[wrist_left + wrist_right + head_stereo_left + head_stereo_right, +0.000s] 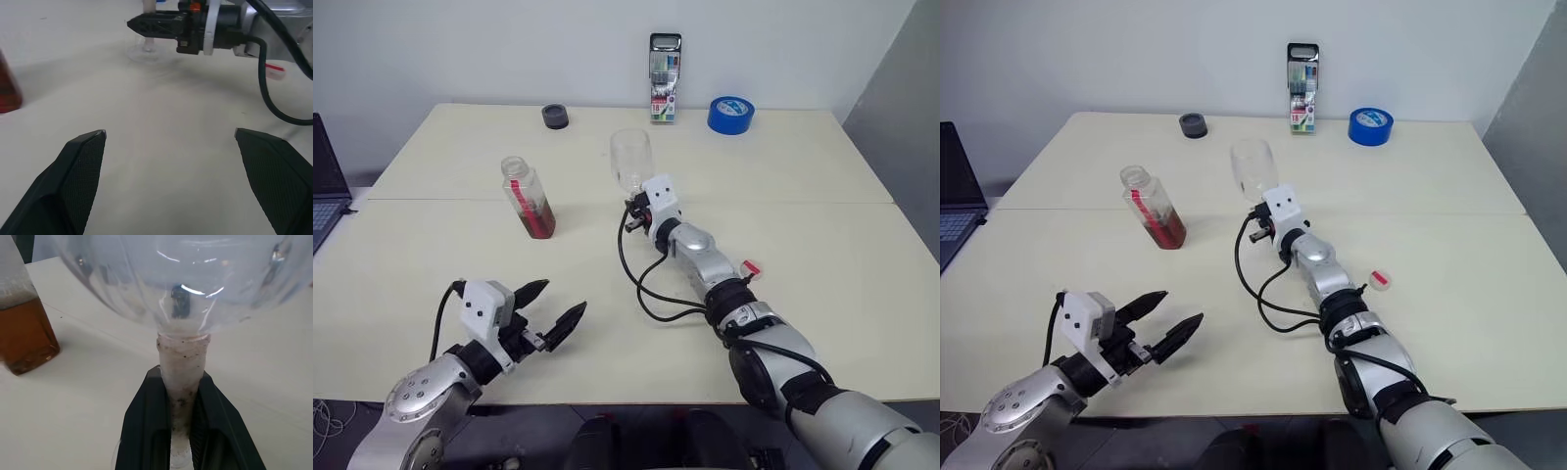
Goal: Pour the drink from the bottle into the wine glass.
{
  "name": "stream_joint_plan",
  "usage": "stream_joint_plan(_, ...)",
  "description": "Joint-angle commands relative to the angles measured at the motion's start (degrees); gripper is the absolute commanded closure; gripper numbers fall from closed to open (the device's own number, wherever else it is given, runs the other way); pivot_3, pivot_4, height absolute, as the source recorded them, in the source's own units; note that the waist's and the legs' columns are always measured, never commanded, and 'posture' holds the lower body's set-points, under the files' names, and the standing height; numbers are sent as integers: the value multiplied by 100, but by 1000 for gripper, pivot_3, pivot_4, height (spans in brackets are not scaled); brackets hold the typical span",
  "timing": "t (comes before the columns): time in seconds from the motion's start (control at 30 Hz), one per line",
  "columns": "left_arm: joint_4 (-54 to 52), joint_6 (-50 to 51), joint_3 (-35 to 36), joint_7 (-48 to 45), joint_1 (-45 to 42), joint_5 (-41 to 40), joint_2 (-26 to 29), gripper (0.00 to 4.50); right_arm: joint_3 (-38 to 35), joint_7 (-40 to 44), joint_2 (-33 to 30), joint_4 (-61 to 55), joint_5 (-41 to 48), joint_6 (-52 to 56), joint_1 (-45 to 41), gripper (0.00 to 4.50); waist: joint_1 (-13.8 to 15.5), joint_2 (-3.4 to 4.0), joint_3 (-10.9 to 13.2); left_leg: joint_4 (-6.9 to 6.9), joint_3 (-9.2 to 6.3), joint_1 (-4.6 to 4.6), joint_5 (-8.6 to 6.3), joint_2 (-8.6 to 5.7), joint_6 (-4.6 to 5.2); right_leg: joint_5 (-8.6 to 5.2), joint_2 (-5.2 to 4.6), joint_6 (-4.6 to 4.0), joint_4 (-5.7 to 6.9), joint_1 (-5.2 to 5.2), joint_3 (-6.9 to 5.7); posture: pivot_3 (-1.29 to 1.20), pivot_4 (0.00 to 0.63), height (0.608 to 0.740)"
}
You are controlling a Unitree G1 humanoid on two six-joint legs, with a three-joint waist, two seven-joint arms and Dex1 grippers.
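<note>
The wine glass [630, 157] stands upright at the table's middle, its bowl empty. My right gripper [182, 382] is shut on its stem, just under the bowl, with the fingers pointing level. Whether its foot [146, 51] rests on the table I cannot tell. To the left stands the bottle [529, 199], uncapped, about a third full of the amber drink [22, 328]. Its pink-red and white cap [751, 266] lies on the table beside my right forearm. My left gripper [561, 299] hangs open and empty near the front left edge, well short of the bottle.
A tall marker pack [665, 78], a blue tape roll [731, 114] and a small black round object [555, 117] sit along the table's far edge. A laptop [323, 186] shows at the left. The right arm's black cable [646, 284] loops on the table.
</note>
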Motion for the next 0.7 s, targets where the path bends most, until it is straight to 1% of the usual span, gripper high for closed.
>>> stream_joint_plan(0.03, 14, -426, 28, -81, 126, 141, -74, 0, -100, -108, 105, 77, 74, -680, 4, 4334, -1, 0, 0, -1, 0, 0, 0, 0, 0, 0, 0, 0, 0, 0, 0, 0, 150, 740)
stream_joint_plan(0.07, 128, -563, -23, -143, 121, 203, -89, 0, -77, -200, 111, 207, 3, -878, 28, 4334, -2, 1, 1, -2, 0, 1, -1, 0, 1, 0, 0, 0, 0, 0, 0, 0, 150, 740)
stream_joint_plan(0.17, 407, -794, -69, -270, 25, 275, -91, 0, -300, -360, 191, 535, 178, -1064, 19, 4334, -3, 1, 1, -2, 1, 3, -1, 0, 1, 0, 0, 0, 1, 1, 0, 0, 150, 740)
stream_joint_plan(0.27, 607, -868, -1, -369, -115, 258, -14, 0, -100, -518, 168, 762, -113, -1331, 30, 4334, -5, 2, 1, -2, 1, 3, 0, 0, 0, 0, 1, -1, 2, 0, 0, 0, 150, 740)
stream_joint_plan(0.5, 593, -778, -120, -339, -317, 225, 0, 0, 38, -657, 190, 1129, -343, -1515, 160, 4334, -39, 2, 0, -4, 0, 5, 1, 1, -1, 0, 1, -1, 3, 1, -1, 0, 150, 740)
stream_joint_plan(0.6, 506, -694, -221, -268, -391, 236, -24, 0, -19, -619, 193, 1201, -291, -1516, 219, 4334, -53, 1, -1, -4, 1, 6, 1, 1, -1, 0, 1, -1, 3, 3, 0, 0, 150, 740)
stream_joint_plan(0.67, 430, -606, -264, -183, -461, 214, -18, 0, 7, -627, 153, 1225, -328, -1528, 245, 3615, -54, 1, -2, -4, 0, 7, 1, 1, -1, 0, 1, -1, 3, 3, 0, 0, 150, 740)
stream_joint_plan(0.7, 401, -564, -277, -144, -493, 200, -7, 0, 25, -587, 138, 1228, -341, -1543, 258, 3407, -54, 1, -2, -5, -1, 7, 0, 1, 0, 0, 1, -1, 3, 3, -1, 0, 150, 740)
